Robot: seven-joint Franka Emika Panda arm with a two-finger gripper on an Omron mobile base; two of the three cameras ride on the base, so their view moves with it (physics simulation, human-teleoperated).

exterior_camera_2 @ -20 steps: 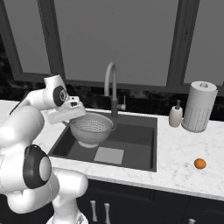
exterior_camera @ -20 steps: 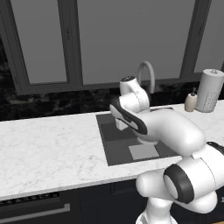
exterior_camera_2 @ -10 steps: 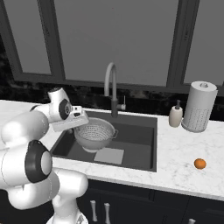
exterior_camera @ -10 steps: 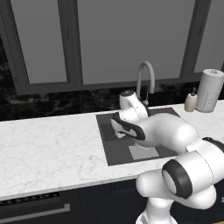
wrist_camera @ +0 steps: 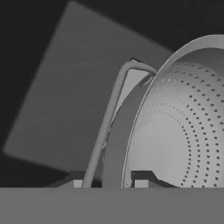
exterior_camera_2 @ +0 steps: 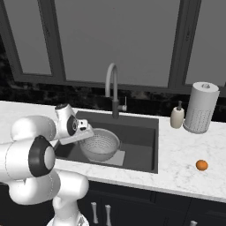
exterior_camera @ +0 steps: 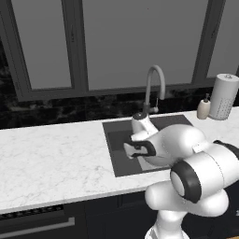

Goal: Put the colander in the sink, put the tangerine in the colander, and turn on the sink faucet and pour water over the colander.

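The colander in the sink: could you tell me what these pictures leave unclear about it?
- Left base view: the arm's white body hides the colander.
- Hand view: its right half is cut off by the picture's edge.
- Right base view: whether it rests on the sink floor is hidden by its own bowl.
- The gripper fingertips are mostly cut off.

White arm folded low and forward; end effector [wrist_camera: 107,183] clamped tight, 2 fingertips [wrist_camera: 141,180] visible

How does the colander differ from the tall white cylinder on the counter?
The colander is a low, open silver-grey bowl; the cylinder is tall, white and upright. The colander is down in the sink, its rim in the shut gripper; the cylinder stands free on the counter. Both have perforated walls.
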